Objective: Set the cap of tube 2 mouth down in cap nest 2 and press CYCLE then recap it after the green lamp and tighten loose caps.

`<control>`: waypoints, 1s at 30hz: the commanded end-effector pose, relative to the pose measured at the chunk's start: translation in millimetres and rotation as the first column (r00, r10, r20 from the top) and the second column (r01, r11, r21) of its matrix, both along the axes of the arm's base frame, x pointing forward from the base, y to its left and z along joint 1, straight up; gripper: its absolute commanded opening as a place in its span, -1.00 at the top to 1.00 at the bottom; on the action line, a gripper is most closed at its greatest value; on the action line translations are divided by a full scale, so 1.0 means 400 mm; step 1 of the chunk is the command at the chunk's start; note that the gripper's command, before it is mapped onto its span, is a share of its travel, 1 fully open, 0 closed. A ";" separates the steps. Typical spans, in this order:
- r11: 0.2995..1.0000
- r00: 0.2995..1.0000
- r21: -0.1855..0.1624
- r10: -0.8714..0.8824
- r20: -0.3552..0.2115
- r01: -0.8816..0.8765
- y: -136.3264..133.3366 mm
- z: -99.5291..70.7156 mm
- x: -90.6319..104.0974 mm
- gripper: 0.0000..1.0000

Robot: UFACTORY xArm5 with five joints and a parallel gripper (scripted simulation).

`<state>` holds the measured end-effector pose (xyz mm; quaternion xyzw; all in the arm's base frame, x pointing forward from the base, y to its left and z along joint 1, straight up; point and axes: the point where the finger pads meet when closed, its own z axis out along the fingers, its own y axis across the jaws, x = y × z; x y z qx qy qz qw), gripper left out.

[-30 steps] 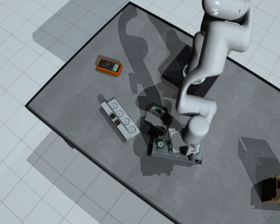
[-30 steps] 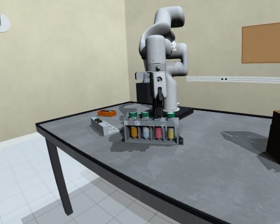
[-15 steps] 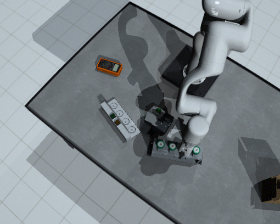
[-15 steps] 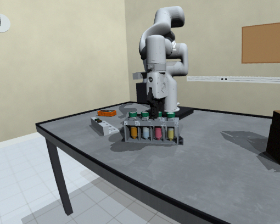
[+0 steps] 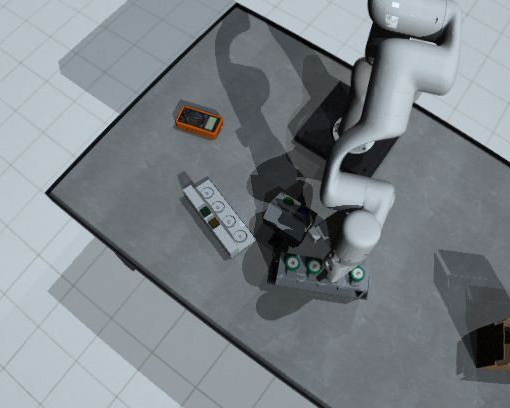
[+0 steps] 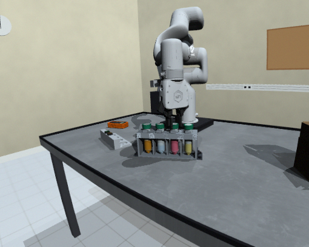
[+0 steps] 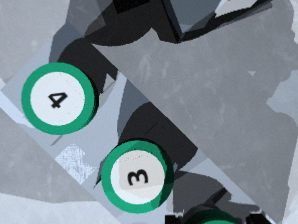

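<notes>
Lab bench setting; rack (image 6: 166, 134) of capped sample tubes; orange multimeter (image 5: 199, 120); corkboard (image 6: 292, 46) on wall.

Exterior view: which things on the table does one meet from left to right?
Cap tray → orange meter → tube rack with four capped tubes → brown box at the right edge.

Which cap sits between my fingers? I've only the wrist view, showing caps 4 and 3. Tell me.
Observer: The gripper straddles the cap of tube 2, third from the left in the exterior view. I can't confirm a firm grip.
Operator: Report the cap tray.
Observer: The cap tray lies beside the key housing, and all four nests hold nothing.
Operator: Give me the keys.
Observer: Neither the blue CYCLE key nor the green READY key looks lit.
</notes>
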<state>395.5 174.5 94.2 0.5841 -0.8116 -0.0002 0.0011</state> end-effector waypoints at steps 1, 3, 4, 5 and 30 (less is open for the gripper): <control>1.000 1.000 0.002 -0.003 0.006 0.003 0.002 0.004 0.004 1.00; 1.000 1.000 0.002 -0.003 0.006 0.003 0.002 0.004 0.004 1.00; 1.000 1.000 0.002 -0.003 0.006 0.003 0.002 0.004 0.004 1.00; 1.000 1.000 0.002 -0.003 0.006 0.003 0.002 0.004 0.004 1.00; 0.705 0.705 -0.001 0.709 0.006 -0.709 0.002 0.005 0.004 1.00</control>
